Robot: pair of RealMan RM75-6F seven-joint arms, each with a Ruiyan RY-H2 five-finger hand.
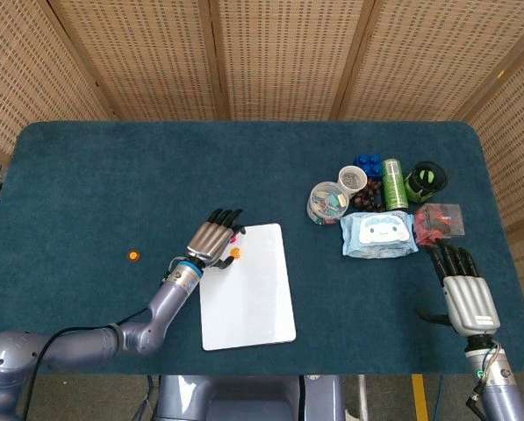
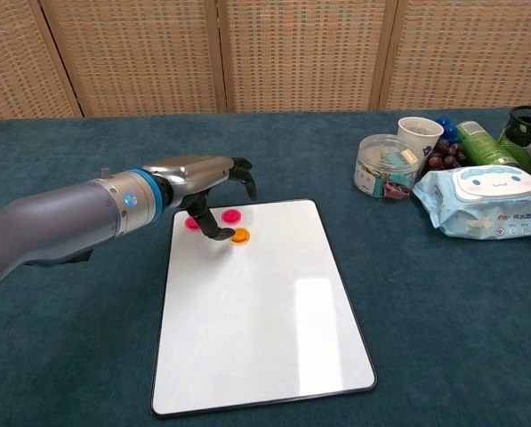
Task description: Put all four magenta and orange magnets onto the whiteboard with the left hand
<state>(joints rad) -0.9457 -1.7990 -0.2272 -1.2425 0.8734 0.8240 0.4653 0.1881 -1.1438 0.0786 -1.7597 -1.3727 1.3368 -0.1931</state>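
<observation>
The whiteboard (image 2: 265, 329) (image 1: 253, 298) lies flat on the blue table. Near its far left corner sit two magenta magnets (image 2: 231, 215) (image 2: 192, 223) and one orange magnet (image 2: 239, 236) (image 1: 234, 253). My left hand (image 2: 203, 178) (image 1: 211, 239) hovers over that corner with its fingers lifted and apart, holding nothing; its thumb points down just left of the orange magnet. A second orange magnet (image 1: 132, 255) lies on the table well left of the board. My right hand (image 1: 463, 289) hovers open near the table's right front edge.
At the right back stand a clear tub (image 2: 382, 165), a paper cup (image 2: 418, 136), a green can (image 2: 480, 142), a black mesh cup (image 2: 528, 130), a wet-wipes pack (image 2: 487, 200) and a red packet (image 1: 439, 221).
</observation>
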